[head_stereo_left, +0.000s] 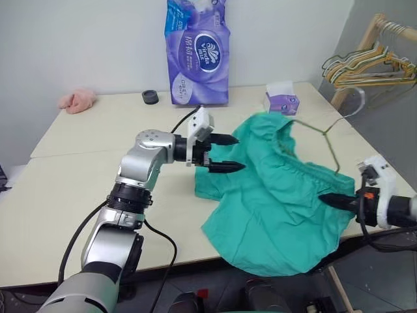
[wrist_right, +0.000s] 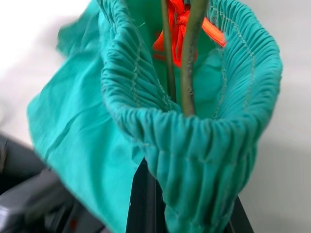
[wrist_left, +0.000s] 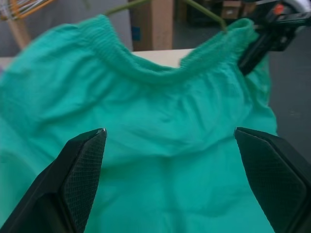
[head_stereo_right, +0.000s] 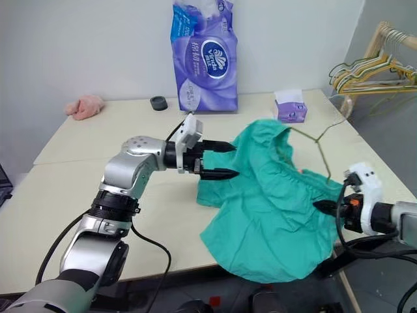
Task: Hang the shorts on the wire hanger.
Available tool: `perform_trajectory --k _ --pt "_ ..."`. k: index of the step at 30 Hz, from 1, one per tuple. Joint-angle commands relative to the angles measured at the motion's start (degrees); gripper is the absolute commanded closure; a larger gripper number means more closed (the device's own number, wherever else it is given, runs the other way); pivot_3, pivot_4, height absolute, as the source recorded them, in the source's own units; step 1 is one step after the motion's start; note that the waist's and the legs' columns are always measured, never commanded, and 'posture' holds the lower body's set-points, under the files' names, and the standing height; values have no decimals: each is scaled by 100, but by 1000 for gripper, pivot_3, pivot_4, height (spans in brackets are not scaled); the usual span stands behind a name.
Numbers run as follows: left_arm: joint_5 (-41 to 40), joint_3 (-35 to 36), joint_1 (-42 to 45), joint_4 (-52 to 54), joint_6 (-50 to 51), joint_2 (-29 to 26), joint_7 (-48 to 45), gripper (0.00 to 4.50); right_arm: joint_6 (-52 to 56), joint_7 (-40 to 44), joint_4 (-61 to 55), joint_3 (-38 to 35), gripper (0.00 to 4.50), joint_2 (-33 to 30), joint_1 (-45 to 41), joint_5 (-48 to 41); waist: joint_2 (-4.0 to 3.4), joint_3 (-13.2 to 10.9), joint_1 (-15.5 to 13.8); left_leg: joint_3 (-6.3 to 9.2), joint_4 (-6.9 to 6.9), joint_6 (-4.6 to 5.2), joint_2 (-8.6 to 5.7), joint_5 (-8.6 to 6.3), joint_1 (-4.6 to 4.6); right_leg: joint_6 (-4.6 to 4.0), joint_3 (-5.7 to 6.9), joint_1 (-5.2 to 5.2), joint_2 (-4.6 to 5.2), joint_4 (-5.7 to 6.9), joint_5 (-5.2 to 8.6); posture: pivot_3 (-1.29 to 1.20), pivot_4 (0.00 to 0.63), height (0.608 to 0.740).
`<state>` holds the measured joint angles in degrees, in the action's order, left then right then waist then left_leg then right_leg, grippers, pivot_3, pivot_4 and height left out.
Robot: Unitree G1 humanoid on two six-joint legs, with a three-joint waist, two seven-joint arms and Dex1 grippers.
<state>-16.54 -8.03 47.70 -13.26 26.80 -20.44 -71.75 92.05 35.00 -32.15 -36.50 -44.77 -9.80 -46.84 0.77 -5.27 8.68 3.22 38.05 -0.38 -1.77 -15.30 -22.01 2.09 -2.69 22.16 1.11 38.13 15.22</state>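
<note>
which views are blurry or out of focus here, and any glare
Left wrist view: shorts soft, background behind them blurred, left gripper fingers fairly sharp. Right wrist view: waistband and hanger wires crisp, the far leg and the surroundings smeared, pale background washed out. Eye views: evenly lit and sharp, mild sheen on the purple pack, soft shadow under the shorts on the table.
</note>
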Motion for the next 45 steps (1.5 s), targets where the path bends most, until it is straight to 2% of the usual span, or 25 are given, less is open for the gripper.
perform_trajectory --k 1,6,7,9,11,15,20,29,31,34,38,42,45 --pt "-61 -257 236 451 358 364 423 47 45 -1256 71 -1028 4500 5 66 -1074 -17 -59 19 -4 2 0 -1 0 0 1 -3 -3 -1 -1 0 -378 145 740" --pt "-50 -488 454 527 517 751 691 47 45 -3177 347 -1865 4500 -221 382 -2957 -31 -172 239 -22 0 2 -8 0 -1 21 -23 -4 -14 -4 12 -448 168 740" --pt "-35 -536 547 482 428 934 807 47 -155 -3810 364 -2035 4500 -325 659 -3578 -34 -203 278 -25 0 3 -9 -1 -2 34 -27 -4 -26 -4 20 -463 173 740" --pt "37 -585 750 343 207 1321 1099 47 -1455 -5475 290 -2023 4500 -768 1751 -5446 -33 -258 308 -37 -4 11 -9 -5 -10 48 -43 -3 -34 -4 29 -483 181 740" --pt "153 -607 893 238 -65 1573 1323 47 -2553 -6510 58 -1902 4500 -1073 2534 -6465 -20 -308 411 -47 0 29 -15 -16 -38 63 -50 0 -36 -16 39 -490 184 740" --pt "347 -669 1102 73 -782 1858 1521 47 -3651 -7201 -367 -1895 4500 -1424 3196 -6616 17 -379 768 -107 -1 56 -23 -32 -27 86 -114 3 -34 -38 44 -498 192 740" --pt "402 -696 1383 -87 -1332 2260 1683 47 -4225 -7921 49 -2187 4500 -1972 3145 -6616 20 -429 1026 -168 -8 85 -30 -49 -26 130 -151 2 -28 -94 28 -496 206 740" --pt "370 -717 1581 -184 -1453 2560 1819 47 -3694 -8091 2101 -2263 4500 -2778 2386 -6616 38 -572 1041 -221 -5 133 -47 -76 -34 168 -238 6 -19 -127 21 -469 230 740" --pt "373 -736 1590 -181 -1489 2594 1823 47 -3483 -7854 2986 -2116 4500 -3120 2182 -6399 33 -599 1032 -237 -5 143 -50 -82 -35 179 -255 10 -16 -131 23 -462 234 740" --pt "403 -766 1584 -154 -1537 2604 1810 47 -3222 -7565 3709 -1908 4500 -3387 1859 -6227 37 -630 1036 -260 -7 163 -52 -94 -32 190 -278 11 -13 -138 25 -454 237 740" --pt "383 -753 1642 -219 -1571 2675 1840 47 -2832 -6736 4938 -1237 4500 -3760 1175 -5592 34 -693 1026 -284 -7 171 -53 -99 -25 200 -287 13 -9 -138 25 -444 241 740" --pt "352 -786 1686 -241 -1619 2752 1778 47 -2268 -5840 5694 -753 4500 -3869 735 -4866 28 -721 998 -303 -7 176 -55 -102 -21 213 -299 14 -6 -138 24 -412 253 740" --pt "342 -794 1742 -289 -1659 2823 1742 47 -1867 -5480 5869 -740 4500 -3786 594 -4418 22 -729 973 -312 -7 183 -55 -108 -18 220 -306 15 -5 -138 28 -406 257 740"
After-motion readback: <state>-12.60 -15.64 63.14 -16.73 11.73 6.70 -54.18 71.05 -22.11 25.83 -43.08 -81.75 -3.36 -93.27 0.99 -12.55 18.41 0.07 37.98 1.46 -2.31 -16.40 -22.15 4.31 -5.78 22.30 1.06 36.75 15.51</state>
